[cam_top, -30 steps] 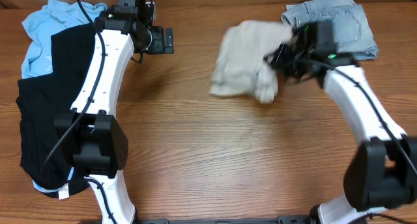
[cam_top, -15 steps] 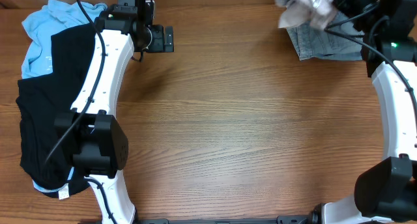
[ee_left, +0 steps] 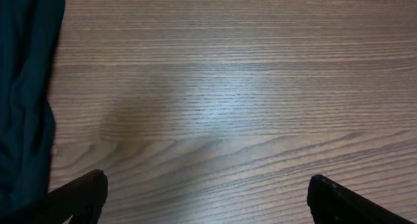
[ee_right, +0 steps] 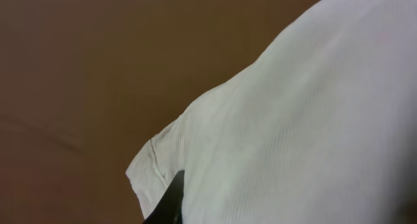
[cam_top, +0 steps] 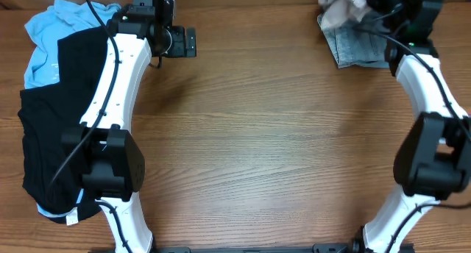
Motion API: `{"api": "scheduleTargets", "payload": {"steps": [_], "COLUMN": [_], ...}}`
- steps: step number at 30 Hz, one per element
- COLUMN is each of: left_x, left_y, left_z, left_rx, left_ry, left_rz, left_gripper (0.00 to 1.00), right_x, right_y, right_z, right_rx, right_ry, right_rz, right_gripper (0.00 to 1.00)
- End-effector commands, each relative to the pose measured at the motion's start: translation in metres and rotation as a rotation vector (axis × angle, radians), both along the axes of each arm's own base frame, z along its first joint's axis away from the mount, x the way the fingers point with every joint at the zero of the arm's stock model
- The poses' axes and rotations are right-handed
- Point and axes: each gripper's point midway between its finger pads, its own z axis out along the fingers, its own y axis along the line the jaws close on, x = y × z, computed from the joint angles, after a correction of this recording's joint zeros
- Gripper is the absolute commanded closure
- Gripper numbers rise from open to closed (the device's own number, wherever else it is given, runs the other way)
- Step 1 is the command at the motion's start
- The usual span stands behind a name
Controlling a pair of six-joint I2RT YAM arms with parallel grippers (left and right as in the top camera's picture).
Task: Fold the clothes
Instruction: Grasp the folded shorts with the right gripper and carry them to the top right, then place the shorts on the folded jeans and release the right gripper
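The beige shorts hang bunched from my right gripper at the far right edge, above a folded denim garment. In the right wrist view the pale cloth fills the right half of the frame and covers the jaws, with one dark fingertip showing. My left gripper is open and empty above bare wood at the far left; its two fingertips stand wide apart. A black garment lies over a light-blue shirt along the left edge.
A dark cloth edge shows at the left of the left wrist view. The wooden table spans the frame. The left arm reaches over the black garment.
My right gripper lifted the beige shorts off the table and carried them back to the far right corner over the denim garment. The left arm has not moved.
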Motion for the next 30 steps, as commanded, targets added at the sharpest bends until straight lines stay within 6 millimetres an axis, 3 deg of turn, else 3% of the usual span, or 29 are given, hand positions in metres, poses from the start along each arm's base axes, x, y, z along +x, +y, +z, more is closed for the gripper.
{"api": "scheduleTargets", "payload": {"steps": [1, 8, 10, 11, 12, 14, 15, 17, 21, 30], "left_x": [0.002, 0.007, 0.010, 0.010, 0.010, 0.010, 0.011, 0.011, 0.010, 0.008], "left_y": [0.002, 0.000, -0.001, -0.001, -0.001, -0.002, -0.002, -0.003, -0.004, -0.003], "left_z": [0.000, -0.002, -0.009, -0.012, -0.015, -0.022, -0.026, -0.032, -0.042, -0.047], "left_rx": [-0.002, -0.007, -0.011, -0.011, -0.010, -0.008, -0.007, -0.005, -0.003, 0.000], "left_ry": [-0.006, -0.019, -0.012, -0.008, -0.001, 0.013, 0.022, 0.033, 0.056, 0.073], "left_rz": [0.005, 0.009, 0.015, 0.015, 0.015, 0.014, 0.013, 0.012, 0.010, 0.011], "left_gripper": [0.00, 0.00, 0.00, 0.00, 0.00, 0.00, 0.00, 0.00, 0.00, 0.00], "right_x": [0.001, -0.019, -0.036, -0.043, -0.051, -0.066, -0.073, -0.083, -0.096, -0.125], "right_y": [-0.024, -0.060, -0.069, -0.069, -0.069, -0.067, -0.068, -0.069, -0.071, -0.077], "right_z": [0.019, -0.039, -0.072, -0.082, -0.093, -0.112, -0.120, -0.129, -0.122, -0.051], "right_rx": [-0.031, -0.046, -0.048, -0.052, -0.059, -0.061, -0.066, -0.065, -0.099, -0.351], "right_ry": [-0.050, 0.186, 0.333, 0.379, 0.435, 0.531, 0.573, 0.627, 0.654, 0.586], "right_rz": [-0.048, -0.094, -0.100, -0.096, -0.087, -0.071, -0.069, -0.074, -0.054, -0.015], "right_gripper": [0.96, 0.96, 0.93, 0.80, 0.57, 0.19, 0.11, 0.08, 0.09, 0.09]}}
